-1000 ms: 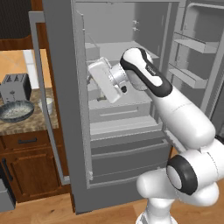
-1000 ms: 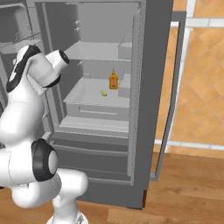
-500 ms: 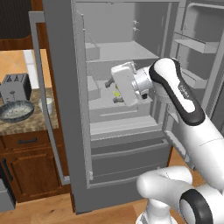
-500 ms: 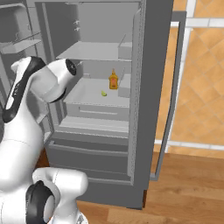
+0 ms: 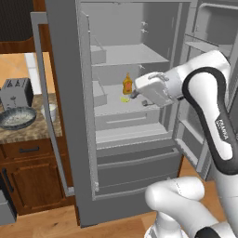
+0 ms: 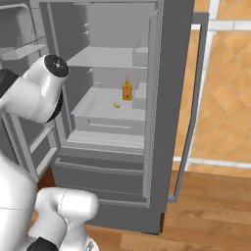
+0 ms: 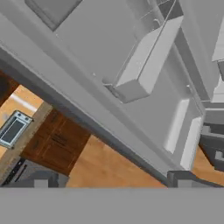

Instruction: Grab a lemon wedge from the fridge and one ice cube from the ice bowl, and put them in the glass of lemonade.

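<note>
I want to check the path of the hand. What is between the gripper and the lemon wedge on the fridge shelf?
Nothing: in the left base view, bare shelf separates the gripper from the lemon wedge. The orange bottle stands just behind that stretch.

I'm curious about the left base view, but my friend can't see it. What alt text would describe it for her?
A white robot arm holds its gripper in front of an open grey fridge, with a tiny lemon wedge and an orange bottle on a middle shelf. On a counter to the left sit a toaster, a speckled ice bowl and a small cup.
</note>
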Robot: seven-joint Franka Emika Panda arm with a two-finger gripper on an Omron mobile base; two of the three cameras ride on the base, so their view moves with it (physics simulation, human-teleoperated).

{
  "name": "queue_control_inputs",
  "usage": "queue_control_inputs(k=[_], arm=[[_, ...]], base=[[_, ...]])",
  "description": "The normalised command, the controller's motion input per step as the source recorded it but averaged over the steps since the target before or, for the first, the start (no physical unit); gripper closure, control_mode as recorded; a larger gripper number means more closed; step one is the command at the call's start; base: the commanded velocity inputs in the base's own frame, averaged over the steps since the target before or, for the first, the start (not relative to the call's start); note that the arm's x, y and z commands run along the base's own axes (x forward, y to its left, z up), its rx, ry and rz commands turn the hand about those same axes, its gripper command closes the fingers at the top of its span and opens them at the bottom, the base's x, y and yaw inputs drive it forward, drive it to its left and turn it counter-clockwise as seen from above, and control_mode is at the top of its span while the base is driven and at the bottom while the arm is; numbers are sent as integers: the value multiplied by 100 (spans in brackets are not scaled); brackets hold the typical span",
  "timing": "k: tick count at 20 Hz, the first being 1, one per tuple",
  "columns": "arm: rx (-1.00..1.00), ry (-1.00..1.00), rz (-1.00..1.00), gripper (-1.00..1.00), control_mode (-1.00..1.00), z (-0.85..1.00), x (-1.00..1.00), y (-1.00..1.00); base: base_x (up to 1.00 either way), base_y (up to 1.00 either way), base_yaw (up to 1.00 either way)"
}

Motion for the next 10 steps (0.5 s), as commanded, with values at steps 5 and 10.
queue_control_inputs(k=[5, 10], arm=[[-55, -4, -1, -100, -100, 60, -61, -50], [-31, -9, -20, -100, -100, -20, -100, -49]], base=[[0, 0, 0], [0, 0, 0]])
